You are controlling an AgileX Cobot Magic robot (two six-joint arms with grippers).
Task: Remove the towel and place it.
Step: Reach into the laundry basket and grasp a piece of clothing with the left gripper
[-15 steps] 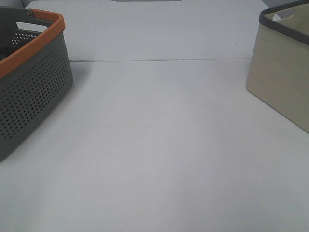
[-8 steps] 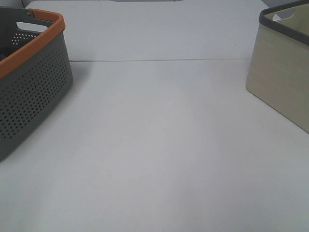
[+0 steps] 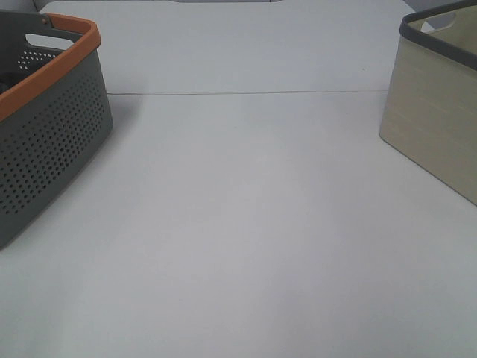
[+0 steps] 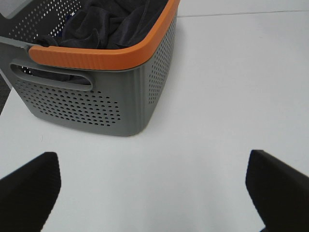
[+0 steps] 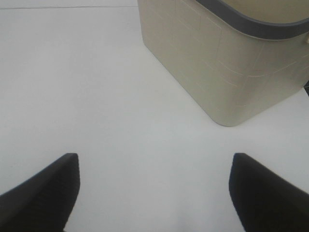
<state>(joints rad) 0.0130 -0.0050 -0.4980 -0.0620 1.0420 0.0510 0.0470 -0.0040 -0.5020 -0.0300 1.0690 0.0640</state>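
Left wrist: dark towel (image 4: 110, 23) inside orange-rimmed grey basket (image 4: 99, 104).

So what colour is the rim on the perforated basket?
The rim is orange, above grey walls; the left wrist view shows it best.

The basket (image 3: 52, 142) was mid grey, its walls dotted with even rows of small round holes. Its rim (image 3: 56, 63) was bright orange with fine ribbing. Inside the basket the towel (image 4: 111, 24) was a plain dark navy-purple, close to black in its folds. The table (image 3: 246, 224) under the basket was an unpatterned pale grey-white, crossed by one thin dark line (image 3: 246, 93). Across the table from the basket, the bin (image 3: 436, 127) was pale beige with a faint grid of fine lines, topped by a dark grey band (image 3: 440, 41). The fingers (image 4: 29, 191) of the left gripper (image 4: 154, 188) and those of the right gripper (image 5: 152, 193) were plain matte black.
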